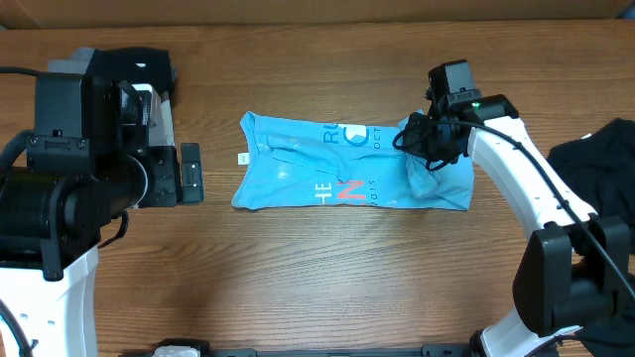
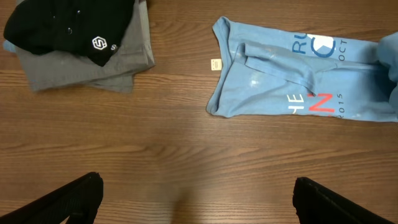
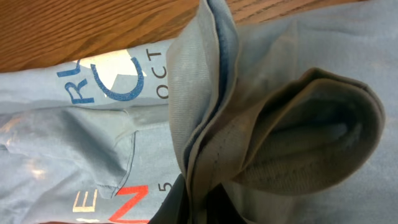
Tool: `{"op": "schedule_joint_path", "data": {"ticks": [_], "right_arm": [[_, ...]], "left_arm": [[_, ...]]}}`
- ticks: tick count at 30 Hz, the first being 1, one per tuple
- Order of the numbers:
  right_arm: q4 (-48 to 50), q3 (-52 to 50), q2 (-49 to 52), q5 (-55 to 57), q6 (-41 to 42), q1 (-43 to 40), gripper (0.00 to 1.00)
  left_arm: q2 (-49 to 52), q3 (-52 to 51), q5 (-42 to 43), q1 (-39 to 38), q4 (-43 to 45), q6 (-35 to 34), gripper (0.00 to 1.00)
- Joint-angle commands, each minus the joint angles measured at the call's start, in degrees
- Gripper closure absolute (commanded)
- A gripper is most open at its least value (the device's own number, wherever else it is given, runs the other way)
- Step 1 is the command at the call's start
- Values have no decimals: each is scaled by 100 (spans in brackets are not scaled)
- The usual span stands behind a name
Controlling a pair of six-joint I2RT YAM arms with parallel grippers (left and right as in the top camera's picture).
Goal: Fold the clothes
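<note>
1. Closest to me, the left arm (image 1: 60, 198) sits over the left side of the wooden desk (image 1: 327, 288). Its jaws are spread wide, and the two dark fingers (image 2: 71, 198) have only bare wood between them.
2. The right arm (image 1: 526, 188) reaches in from the front right corner toward the middle of the desk.
3. In the middle lies the light blue T-shirt (image 1: 327, 178), partly folded and stretched left to right. Its print faces up, blue letters and a red "N".
4. The right arm's jaws are pinching the shirt's right end. In the right wrist view the cloth rises in bunched, doubled layers from between the dark fingers (image 3: 186, 208), and that end is lifted above the flat part.
5. A small pale tag (image 1: 242, 158) lies on the wood just beside the shirt's left edge.
6. At the right edge of the desk a crumpled black garment (image 1: 607, 159) sits apart from the shirt.
7. Farthest back on the left, a folded black top (image 2: 74, 28) with a white logo rests on a folded gray piece (image 2: 87, 71).
</note>
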Motion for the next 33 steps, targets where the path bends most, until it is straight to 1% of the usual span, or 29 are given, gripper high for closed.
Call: {"op": "schedule_joint_path", "data": {"ticks": [1,3,4,5,7,10,16,19,23,24,26,28,33], "right_arm": [[74,101,-52,83,79,17,96],[101,101,-46,81,79,33,95],[114,98,-46,63,81,57,92],[131,92,-46,37,76,90,87],[188,87,-46,-48,74,195,70],[184,87,-48,-68,74,291,66],[188,94,-48,-63,31,83,66],[140,94,-48,-66,31,-155,65],[2,94,-48,-72,31,-446,65],[-33,94,-48,-72,31,-479,66],[-92,66,-46,-70,31,-492,72],[-120,-39,-46,-68,31,-457,76],[-9,-686,-13,-146,221,-264,80]], "left_arm": [[20,90,-15,-2,7,-59,0],[20,90,-15,-2,4,-61,0],[20,90,-15,-2,7,-61,0],[20,90,-15,-2,4,-59,0],[20,90,-15,-2,4,-59,0],[20,90,-15,-2,4,-59,0],[20,90,-13,-2,17,-61,0],[20,90,7,-2,223,-76,0],[44,81,352,-4,468,-160,0],[66,81,393,-7,501,-157,0],[131,81,391,-7,535,-170,0],[210,79,387,-7,531,-170,0],[522,76,389,-7,389,-170,0]]}}
